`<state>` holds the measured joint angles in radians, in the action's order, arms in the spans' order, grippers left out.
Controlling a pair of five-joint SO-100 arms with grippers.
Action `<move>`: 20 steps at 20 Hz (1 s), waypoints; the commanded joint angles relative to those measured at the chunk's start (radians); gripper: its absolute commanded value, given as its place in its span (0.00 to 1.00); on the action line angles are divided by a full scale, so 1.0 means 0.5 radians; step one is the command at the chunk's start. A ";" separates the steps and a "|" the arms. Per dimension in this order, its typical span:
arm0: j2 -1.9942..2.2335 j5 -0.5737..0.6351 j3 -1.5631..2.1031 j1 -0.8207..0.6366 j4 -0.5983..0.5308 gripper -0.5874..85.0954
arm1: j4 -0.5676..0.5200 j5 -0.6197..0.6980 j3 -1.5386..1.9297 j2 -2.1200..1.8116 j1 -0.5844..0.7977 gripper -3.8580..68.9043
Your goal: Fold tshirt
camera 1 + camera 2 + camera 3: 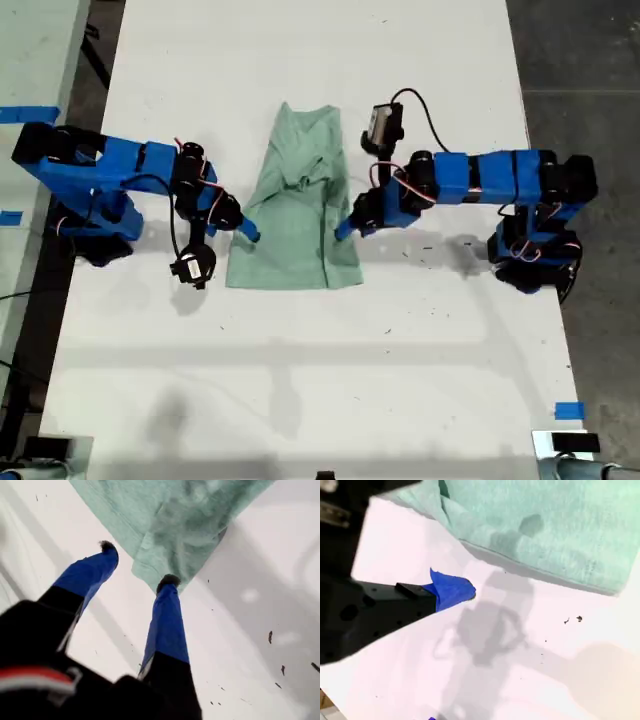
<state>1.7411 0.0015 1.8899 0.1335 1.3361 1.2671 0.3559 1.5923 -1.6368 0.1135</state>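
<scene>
The pale mint-green tshirt (295, 215) lies partly folded lengthwise in the middle of the white table, its neck end toward the far edge. My first gripper (137, 564) is open at the cloth's side on the exterior view's right (345, 228). One blue fingertip (167, 580) touches a corner of the tshirt (180, 525). My second gripper (248, 232) is at the cloth's side on the exterior view's left. Its blue fingertip (452, 590) hangs over bare table just short of the tshirt's edge (545, 530), holding nothing.
The white table (300, 380) stretches well beyond the shirt toward the near and far edges. Both blue arm bases stand at the table's sides in the exterior view. Small dark specks dot the surface. Blue tape marks lie near the table's edges.
</scene>
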 commanded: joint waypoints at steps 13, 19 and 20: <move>-0.209 -0.144 0.675 0.031 -1.098 0.06 | -0.267 -0.101 0.341 -0.341 -0.003 0.26; -0.442 -0.190 0.589 0.080 -1.328 0.01 | -0.285 -0.126 0.371 -0.350 -0.015 0.26; -0.451 -0.196 0.537 0.080 -1.273 0.01 | -0.291 -0.129 0.380 -0.356 -0.018 0.26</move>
<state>1.5340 -0.0828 2.2028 0.1580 0.7010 1.1459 0.3037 1.7886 -1.7411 0.1135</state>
